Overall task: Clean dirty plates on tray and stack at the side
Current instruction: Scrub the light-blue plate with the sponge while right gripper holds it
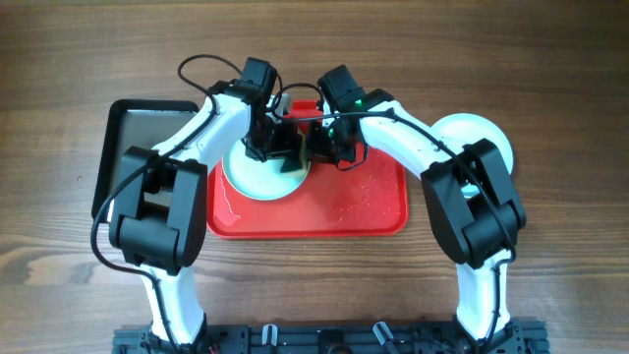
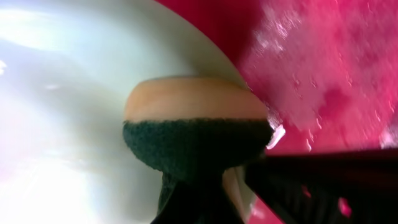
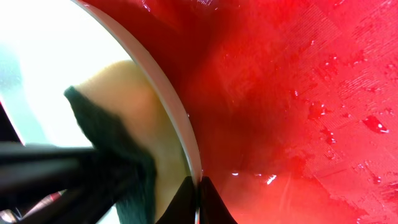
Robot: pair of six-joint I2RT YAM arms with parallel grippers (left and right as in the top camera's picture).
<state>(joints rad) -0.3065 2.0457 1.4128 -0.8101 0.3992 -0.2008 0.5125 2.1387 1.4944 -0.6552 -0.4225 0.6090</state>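
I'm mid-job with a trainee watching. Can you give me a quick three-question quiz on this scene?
1. True or false: the left gripper holds a sponge on the plate.
2. What is the right gripper shut on? A) the sponge B) the plate's rim C) nothing
3. Fill in: the dark metal tray lies beside the red tray, on the ___ arm's side.

Key: 1 true; 2 B; 3 left.
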